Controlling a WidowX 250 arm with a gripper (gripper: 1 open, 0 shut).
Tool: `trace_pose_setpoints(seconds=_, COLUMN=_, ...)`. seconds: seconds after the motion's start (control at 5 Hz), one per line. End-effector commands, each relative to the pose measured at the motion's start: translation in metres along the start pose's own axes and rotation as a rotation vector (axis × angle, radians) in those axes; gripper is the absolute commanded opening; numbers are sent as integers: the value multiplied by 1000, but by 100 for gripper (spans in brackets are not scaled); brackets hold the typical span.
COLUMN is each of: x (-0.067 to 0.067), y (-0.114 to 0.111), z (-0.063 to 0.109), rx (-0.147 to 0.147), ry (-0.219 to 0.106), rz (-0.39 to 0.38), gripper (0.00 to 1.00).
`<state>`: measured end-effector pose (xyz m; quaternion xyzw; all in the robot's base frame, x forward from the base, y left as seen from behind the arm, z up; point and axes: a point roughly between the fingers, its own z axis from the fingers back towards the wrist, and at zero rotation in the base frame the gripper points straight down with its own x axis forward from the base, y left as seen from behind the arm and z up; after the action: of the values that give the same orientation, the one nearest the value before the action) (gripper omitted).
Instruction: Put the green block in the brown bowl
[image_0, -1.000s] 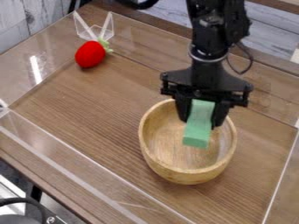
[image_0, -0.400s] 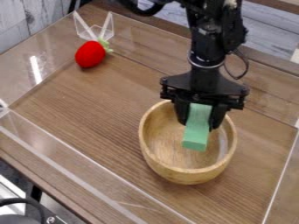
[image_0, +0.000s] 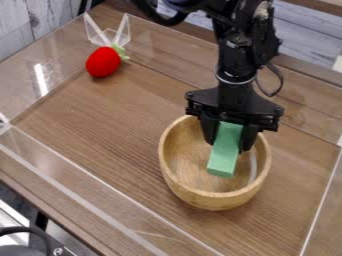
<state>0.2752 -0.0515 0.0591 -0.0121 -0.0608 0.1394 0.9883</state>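
The mint-green block (image_0: 226, 153) hangs tilted inside the light wooden brown bowl (image_0: 183, 170), its lower end just above the bowl's floor. My black gripper (image_0: 231, 124) comes down from above and is shut on the block's upper end. The bowl sits on the wooden tabletop at the centre right. Whether the block's lower end touches the bowl's floor I cannot make out.
A red strawberry toy (image_0: 103, 62) lies at the back left beside a clear plastic piece (image_0: 115, 34). Clear acrylic walls (image_0: 80, 200) border the table along the front and left. A cable (image_0: 281, 75) hangs off the arm.
The gripper has sunk slightly with the green block, bringing it a little deeper into the bowl. The grip on the block is unchanged.
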Motion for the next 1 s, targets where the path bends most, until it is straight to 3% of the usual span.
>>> trace_pose_setpoints(seconds=0.0, x=3, y=10, z=7, rx=-16, ry=-11, rz=-22, gripper=100)
trace_pose_setpoints(seconds=0.4, x=20, y=1, z=25, rx=-65, ry=-21, rz=-150, gripper=100)
trace_pose_setpoints(seconds=0.8, x=40, y=43, z=77, rx=-99, ry=-76, rz=-209, gripper=100)
